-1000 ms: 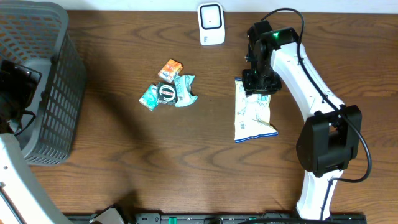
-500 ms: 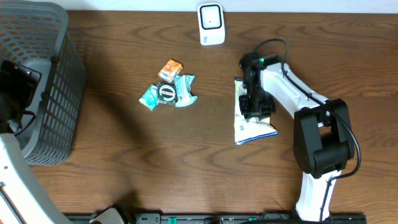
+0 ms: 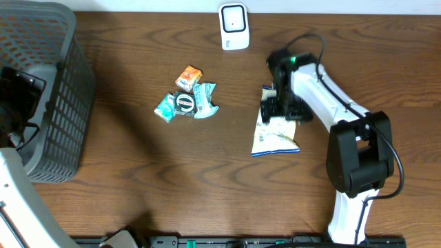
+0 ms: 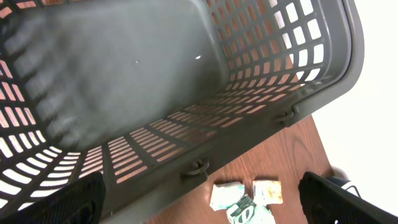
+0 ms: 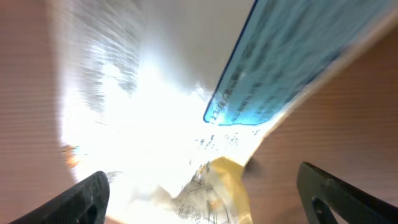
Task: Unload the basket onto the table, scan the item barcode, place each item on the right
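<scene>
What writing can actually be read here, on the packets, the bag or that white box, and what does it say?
No text is readable.
On the white bag: blue print, blurred.
On the small packets: a round dark logo, too small.
On the white scanner: no lettering shows.

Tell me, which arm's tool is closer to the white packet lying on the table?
Right. The right tool hovers directly over the upper end of the white packet, jaws apart; the left tool sits far across the table, above the grey basket.
</scene>
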`<state>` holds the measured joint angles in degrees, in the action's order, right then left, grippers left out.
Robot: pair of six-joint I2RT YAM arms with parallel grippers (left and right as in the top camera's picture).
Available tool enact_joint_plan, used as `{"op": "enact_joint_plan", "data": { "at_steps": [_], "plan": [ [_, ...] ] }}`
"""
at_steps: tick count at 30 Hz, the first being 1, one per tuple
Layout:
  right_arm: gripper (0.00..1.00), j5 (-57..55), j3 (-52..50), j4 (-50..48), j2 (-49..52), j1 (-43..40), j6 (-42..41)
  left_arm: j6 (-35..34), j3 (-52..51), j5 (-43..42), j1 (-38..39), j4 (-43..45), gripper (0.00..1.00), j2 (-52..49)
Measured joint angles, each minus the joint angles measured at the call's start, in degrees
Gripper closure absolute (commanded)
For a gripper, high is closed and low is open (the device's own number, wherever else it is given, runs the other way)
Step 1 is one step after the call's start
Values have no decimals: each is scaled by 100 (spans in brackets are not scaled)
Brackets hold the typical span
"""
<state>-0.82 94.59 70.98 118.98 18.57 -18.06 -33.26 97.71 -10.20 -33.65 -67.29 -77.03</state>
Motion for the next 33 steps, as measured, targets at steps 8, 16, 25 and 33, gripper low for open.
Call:
{"op": "enact_joint_plan", "data": {
  "at_steps": [8,16,25,33],
  "plan": [
    [46,-11,1117,140,0,-28,227,0,0,2,0,0,2,0],
    [63,-22,192,-339,0,-35,258,0,0,0,0,0,2,0],
    [48,420,-933,-1591,-37,-46,247,0,0,0,0,0,3,0],
    [46,1589,-848,-2131,-11,-76,105,0,0,2,0,2,2,0]
  ]
}}
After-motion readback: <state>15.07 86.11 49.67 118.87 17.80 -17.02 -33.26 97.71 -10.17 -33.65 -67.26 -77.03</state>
